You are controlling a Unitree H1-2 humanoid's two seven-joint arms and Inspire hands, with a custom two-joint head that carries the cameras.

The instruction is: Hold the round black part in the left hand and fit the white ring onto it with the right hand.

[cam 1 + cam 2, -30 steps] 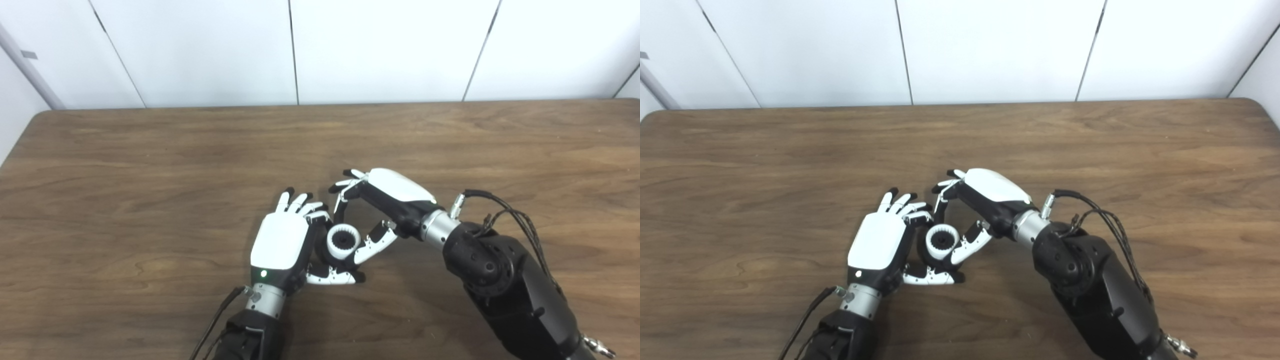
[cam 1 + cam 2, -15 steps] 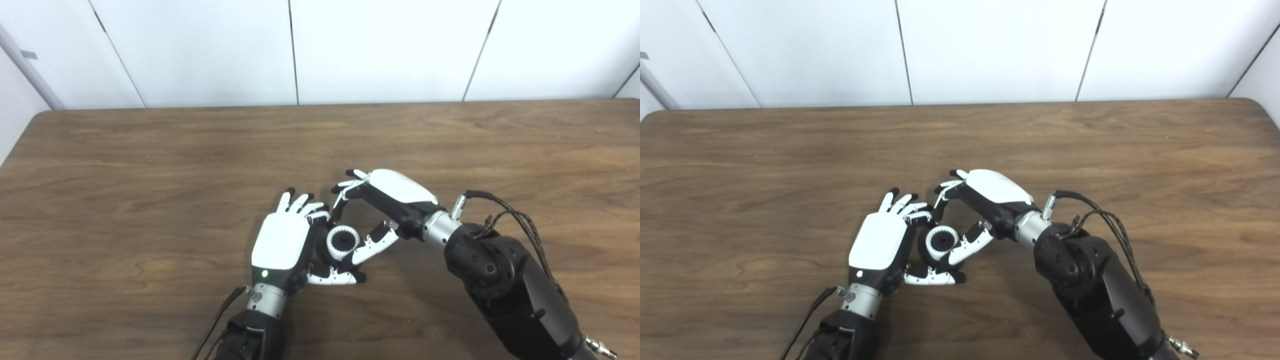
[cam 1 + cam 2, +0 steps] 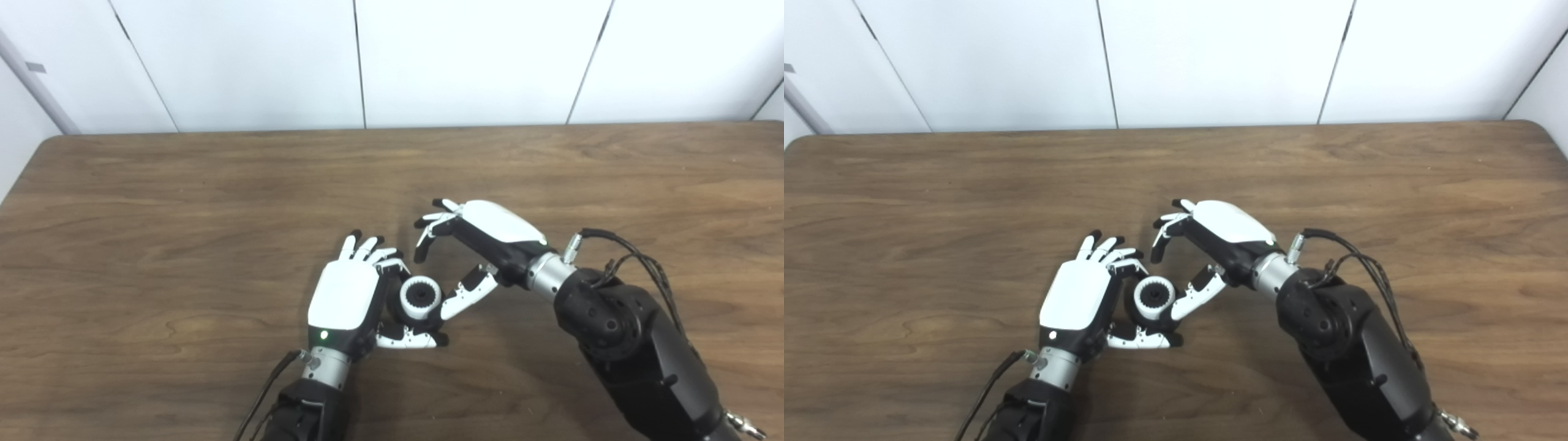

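No writing, label, brand or number can be read anywhere in either view; the nearest thing to a sign is a small green light on the back of the left hand (image 3: 346, 294), low in the frame and left of centre, and it carries no characters.

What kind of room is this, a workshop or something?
Probably a robot test room, not a workshop: a bare brown wooden table, plain white wall panels behind it, and the robot's left hand holding one round black part wearing a white ring.
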